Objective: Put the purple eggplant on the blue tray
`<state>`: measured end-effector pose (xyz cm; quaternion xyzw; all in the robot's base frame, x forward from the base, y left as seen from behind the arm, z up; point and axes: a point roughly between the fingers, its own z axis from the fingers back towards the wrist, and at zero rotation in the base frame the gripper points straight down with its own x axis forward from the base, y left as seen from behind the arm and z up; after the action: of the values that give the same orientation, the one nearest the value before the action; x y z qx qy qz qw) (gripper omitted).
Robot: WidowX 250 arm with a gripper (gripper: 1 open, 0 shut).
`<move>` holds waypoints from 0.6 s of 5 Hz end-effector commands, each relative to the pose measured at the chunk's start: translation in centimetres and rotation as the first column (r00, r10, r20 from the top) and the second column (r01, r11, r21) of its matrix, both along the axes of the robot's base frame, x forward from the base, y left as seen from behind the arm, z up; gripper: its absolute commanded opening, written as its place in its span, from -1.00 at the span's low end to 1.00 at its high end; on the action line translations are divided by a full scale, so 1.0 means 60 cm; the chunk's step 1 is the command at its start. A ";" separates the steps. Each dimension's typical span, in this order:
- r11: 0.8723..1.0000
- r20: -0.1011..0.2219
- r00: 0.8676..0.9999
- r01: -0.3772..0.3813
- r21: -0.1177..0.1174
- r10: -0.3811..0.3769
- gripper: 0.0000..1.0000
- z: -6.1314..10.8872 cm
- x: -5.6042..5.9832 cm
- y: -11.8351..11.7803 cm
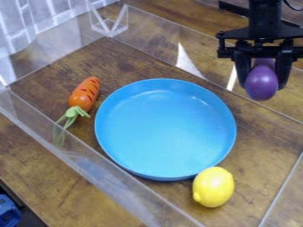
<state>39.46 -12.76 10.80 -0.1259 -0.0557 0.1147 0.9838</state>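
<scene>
Hand (260,71) sits in the upper right of the frame, pointing steeply down, its two fingers pinching the purple eggplant (261,82) from either side. The eggplant hangs clear of the desk (142,53), long axis roughly vertical, lower end free below the fingertips.

Key relation: the blue tray (166,127) lies down and to the left of the hand, in the middle of the frame. The tray's upper right rim is near the eggplant in the picture, but the eggplant is not yet over the tray's floor; it appears to hang just outside the rim, over bare desk.

Judgement: the carry step is in hand; the placing is not yet done. The coming move calls for travel toward lower left until the eggplant is above the tray's open floor, then a descent and release.

Other items: orange carrot (81,97) just beside the tray's left rim; yellow lemon (213,186) just beside its lower right rim. Neither lies on the path from hand to tray centre. The clear wall (71,164) runs along the lower left, well apart from the hand.
</scene>
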 end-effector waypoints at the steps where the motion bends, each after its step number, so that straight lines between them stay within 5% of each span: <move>1: 1.000 0.064 0.998 -0.019 0.003 0.019 -1.00 0.037 -0.024 0.018; 3: 0.985 0.035 0.986 0.163 0.060 -0.166 -1.00 0.001 -0.068 0.020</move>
<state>35.05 -11.25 7.74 -0.0934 -0.0246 0.0400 0.9945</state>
